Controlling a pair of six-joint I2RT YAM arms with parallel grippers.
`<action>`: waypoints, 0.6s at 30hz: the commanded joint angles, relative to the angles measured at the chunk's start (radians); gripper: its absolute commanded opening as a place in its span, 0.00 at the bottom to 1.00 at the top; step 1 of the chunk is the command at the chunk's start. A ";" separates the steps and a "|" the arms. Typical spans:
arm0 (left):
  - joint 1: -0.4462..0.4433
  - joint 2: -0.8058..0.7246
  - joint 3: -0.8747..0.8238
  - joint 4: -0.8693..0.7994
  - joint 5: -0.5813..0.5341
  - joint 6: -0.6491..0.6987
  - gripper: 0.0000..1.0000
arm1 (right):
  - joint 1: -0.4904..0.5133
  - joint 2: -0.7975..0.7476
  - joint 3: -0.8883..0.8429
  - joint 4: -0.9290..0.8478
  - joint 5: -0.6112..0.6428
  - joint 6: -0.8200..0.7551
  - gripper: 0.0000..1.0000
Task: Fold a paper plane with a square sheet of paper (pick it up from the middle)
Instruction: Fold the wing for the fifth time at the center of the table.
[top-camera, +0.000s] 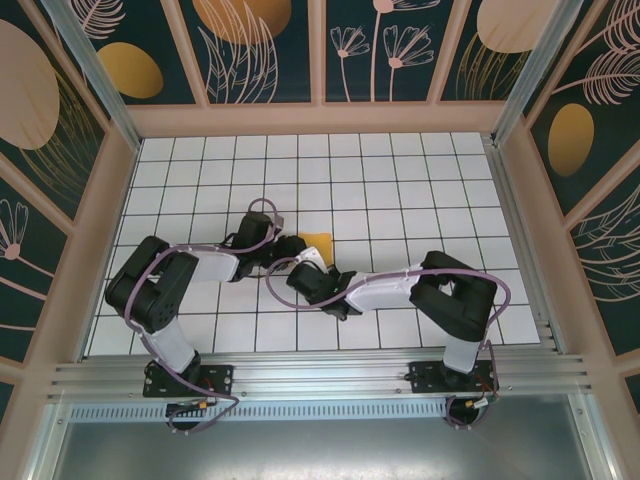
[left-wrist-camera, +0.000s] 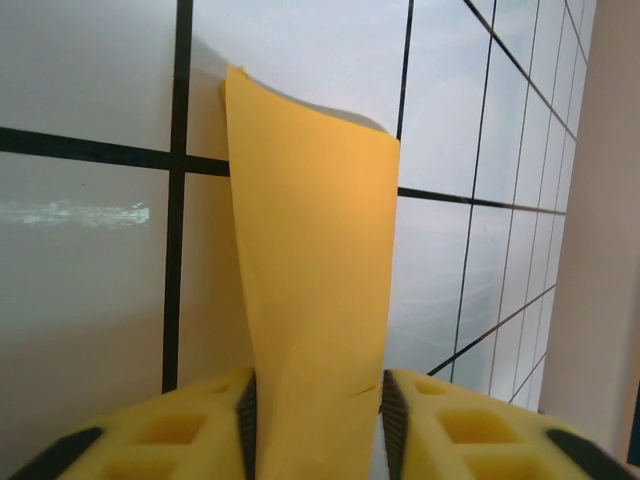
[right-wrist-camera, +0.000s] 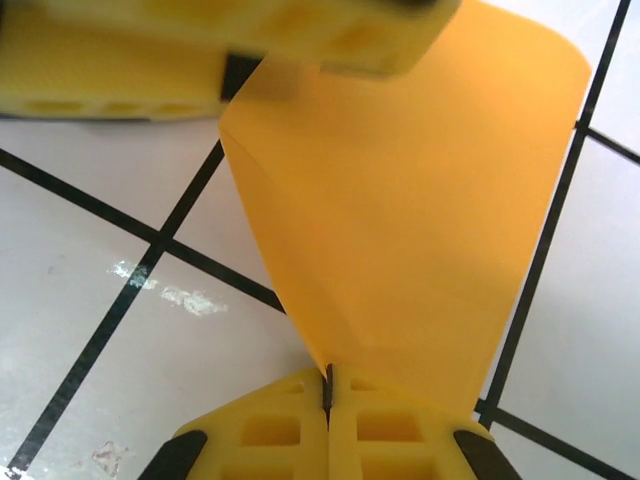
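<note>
So, the square sheet of paper (top-camera: 318, 240) is standing up off the white tiled surface (top-camera: 400, 180), caught between the two arms. From above, just a small orange-yellow corner of it pokes out, and the rest sits under the two wrists.

The right gripper (right-wrist-camera: 328, 385) is clenched tight on one edge of the sheet. Its fingers are pressed flat together, and the paper comes out of the seam and fans up and away.

The left gripper (left-wrist-camera: 315, 400) is at the sheet's opposite end. Its yellow fingers stand apart and the paper runs up through the gap as a tall strip, so that one looks released rather than pinching. I can't tell from that angle whether the paper brushes the dark pads.

The sheet looks folded over or curled, with a curved top edge, but I can't make out how many layers there are. In the right wrist view the left gripper's fingers are blurry and cut off by the top of the frame, and the sheet's far end disappears behind them.
</note>
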 joint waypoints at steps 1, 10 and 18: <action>0.004 -0.071 0.001 -0.018 -0.043 0.009 0.46 | -0.015 -0.068 -0.059 0.099 -0.067 0.048 0.03; 0.007 -0.203 -0.069 -0.018 -0.168 0.016 0.62 | -0.147 -0.211 -0.274 0.414 -0.455 0.150 0.03; 0.006 -0.226 -0.095 0.009 -0.144 0.029 0.60 | -0.216 -0.238 -0.373 0.570 -0.569 0.246 0.03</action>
